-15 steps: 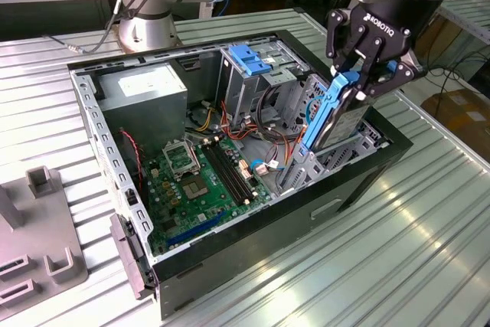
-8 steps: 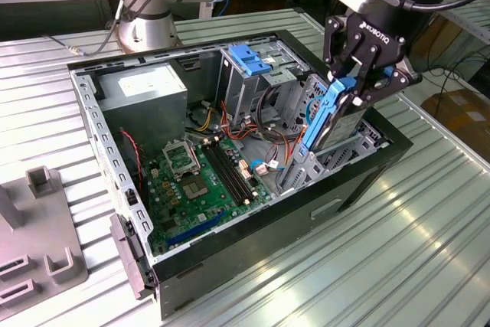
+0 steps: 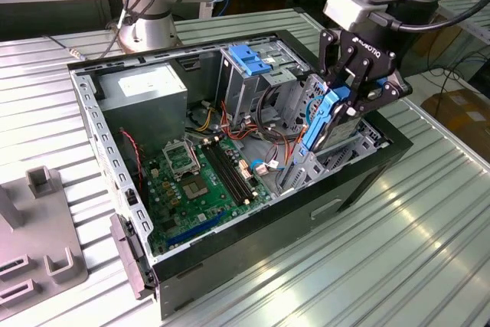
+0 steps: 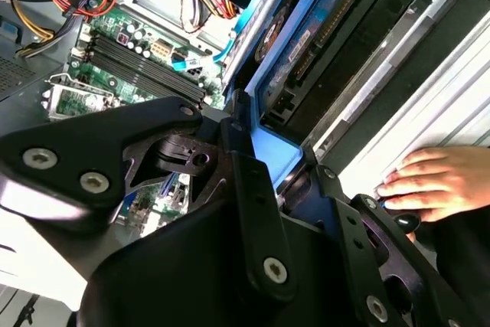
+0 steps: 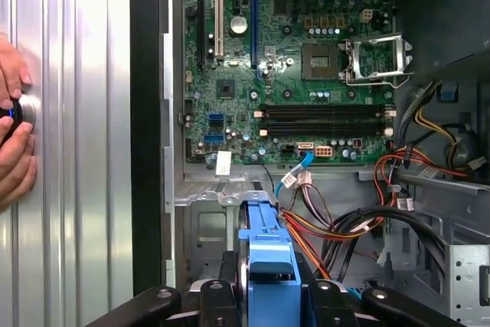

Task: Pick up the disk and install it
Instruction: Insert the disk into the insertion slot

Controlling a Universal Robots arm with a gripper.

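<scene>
The arm comes down from the upper part of the exterior view's right, the pincer [image 3: 338, 106] pointing straight down over the open computer case [image 3: 253, 244], which lies on its side on the ribbed metal desk [image 3: 398, 266]. The pincer's fingers are clamped on the disk [image 3: 315, 129], one against each flat face. The disk hangs upright, lower end inside the case at the end toward the desk's edge on the exterior view's right, beside the metal drive cage with its blue latch [image 3: 249, 59].

White lettering marks the pincer's black body. The grey power-supply box [image 3: 145, 89] carries a white label, and a small white tag [image 5: 223, 162] lies at the motherboard's [image 5: 291, 67] edge.

The first wrist view looks straight down the disk's blue rail [image 5: 268, 254] between the fingers [image 5: 228, 277] to the motherboard. The second wrist view shows the disk's dark underside [image 4: 329, 24]. In both wrist views a person's hand [image 4: 440, 181] rests on the desk just outside the case, by a small round knob [image 5: 23, 110]. A grey fixture [image 3: 38, 243] sits on the desk at the exterior view's left.
</scene>
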